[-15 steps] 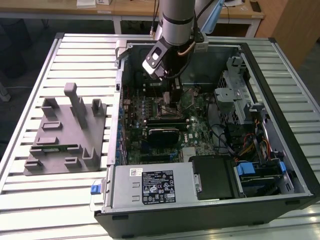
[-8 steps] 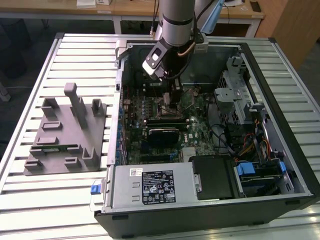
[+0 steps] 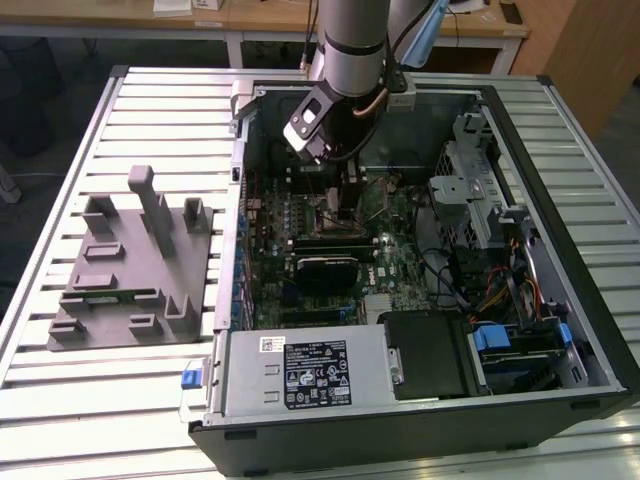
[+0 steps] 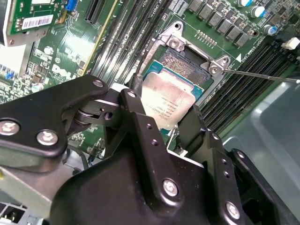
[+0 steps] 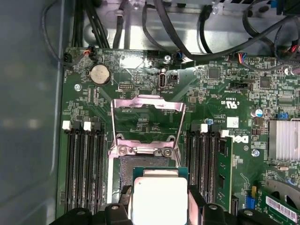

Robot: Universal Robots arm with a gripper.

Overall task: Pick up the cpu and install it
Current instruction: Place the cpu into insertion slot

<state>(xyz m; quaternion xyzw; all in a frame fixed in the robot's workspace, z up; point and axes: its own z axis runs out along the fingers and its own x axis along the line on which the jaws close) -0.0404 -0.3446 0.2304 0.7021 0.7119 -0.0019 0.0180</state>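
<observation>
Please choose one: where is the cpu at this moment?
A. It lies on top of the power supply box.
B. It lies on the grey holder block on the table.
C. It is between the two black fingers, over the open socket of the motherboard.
C: in both wrist views the cpu sits between the fingers, partly covering the open socket on the green motherboard.

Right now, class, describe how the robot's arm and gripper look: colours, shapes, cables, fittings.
The silver-grey cylindrical arm has a dark joint band and black cables looping at its wrist. The matte black metal gripper has thick linkage bars, silver screw heads and two slim fingers with small holes.
</observation>
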